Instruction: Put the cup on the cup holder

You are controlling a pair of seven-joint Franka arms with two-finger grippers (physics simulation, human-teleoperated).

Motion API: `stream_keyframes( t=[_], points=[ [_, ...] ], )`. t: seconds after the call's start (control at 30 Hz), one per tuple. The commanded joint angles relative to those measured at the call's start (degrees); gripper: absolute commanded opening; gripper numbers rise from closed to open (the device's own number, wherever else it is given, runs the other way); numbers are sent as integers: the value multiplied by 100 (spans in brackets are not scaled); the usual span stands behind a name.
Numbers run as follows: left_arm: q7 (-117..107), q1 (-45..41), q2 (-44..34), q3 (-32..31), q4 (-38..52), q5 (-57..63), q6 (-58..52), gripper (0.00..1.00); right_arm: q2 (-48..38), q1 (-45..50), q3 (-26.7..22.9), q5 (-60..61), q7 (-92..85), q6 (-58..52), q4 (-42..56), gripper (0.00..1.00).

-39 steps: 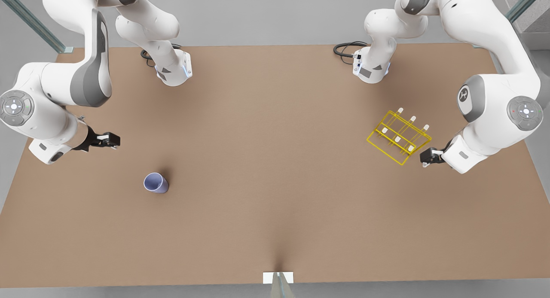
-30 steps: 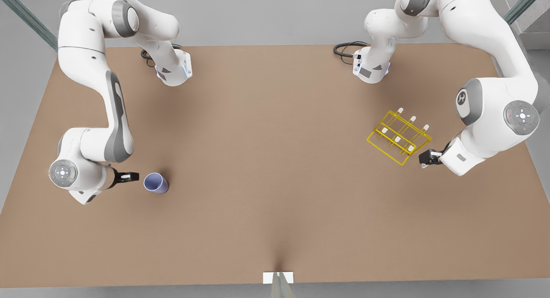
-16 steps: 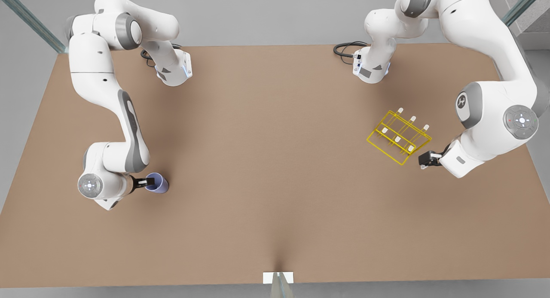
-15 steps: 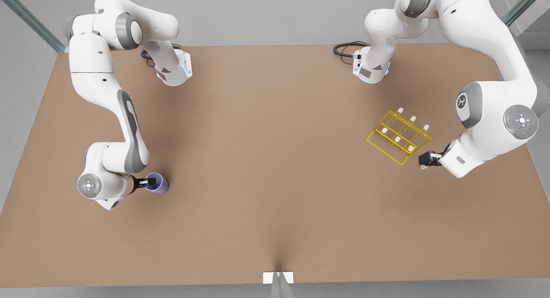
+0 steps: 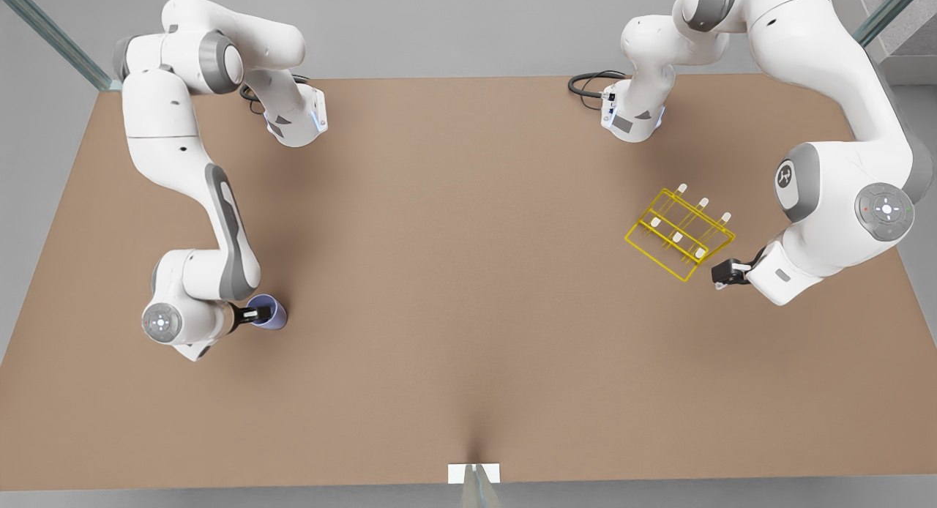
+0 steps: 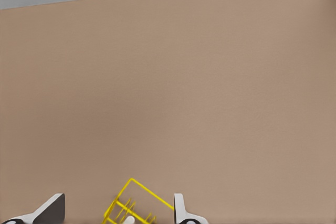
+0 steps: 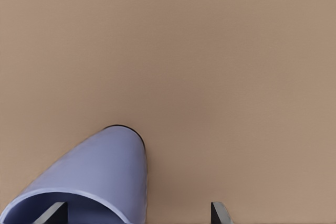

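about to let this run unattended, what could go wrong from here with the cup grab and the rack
The right gripper straddles only one wall of the cup, one finger inside the rim and the other outside. Closing on such a thin hold may tip the cup or let it slip.

The cup holder is light wire, and the open left gripper waits right beside its corner, so a small move could nudge it.

The carry spans the table.

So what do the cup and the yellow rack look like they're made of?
The cup looks like smooth matte plastic or glazed ceramic: even lavender-blue, thin rim, no shine. The rack looks like thin coated metal wire, bright yellow, with white-capped pegs. Being rendered, both are guesses from colour and shape.
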Motion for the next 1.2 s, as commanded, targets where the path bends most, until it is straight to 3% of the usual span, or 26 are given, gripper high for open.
stream_keyframes(
  t=[0.0,0.03,0.13,0.37,0.6,1.17],
  points=[
    [6,0,0,0,-9,-3,2,100,22,0,0,0,9,0,9,95],
    [-3,0,0,0,0,-3,2,100,31,9,0,0,9,0,9,75],
    [-3,0,0,0,0,-3,-7,100,48,35,0,0,18,-9,9,52],
    [5,0,0,0,0,-3,-15,100,101,53,9,0,35,-9,26,35],
    [6,0,0,-8,0,-11,-15,100,119,53,9,9,35,0,26,26],
    [6,-9,-18,0,0,-3,-33,100,136,62,26,9,35,26,35,25]
  ],
)
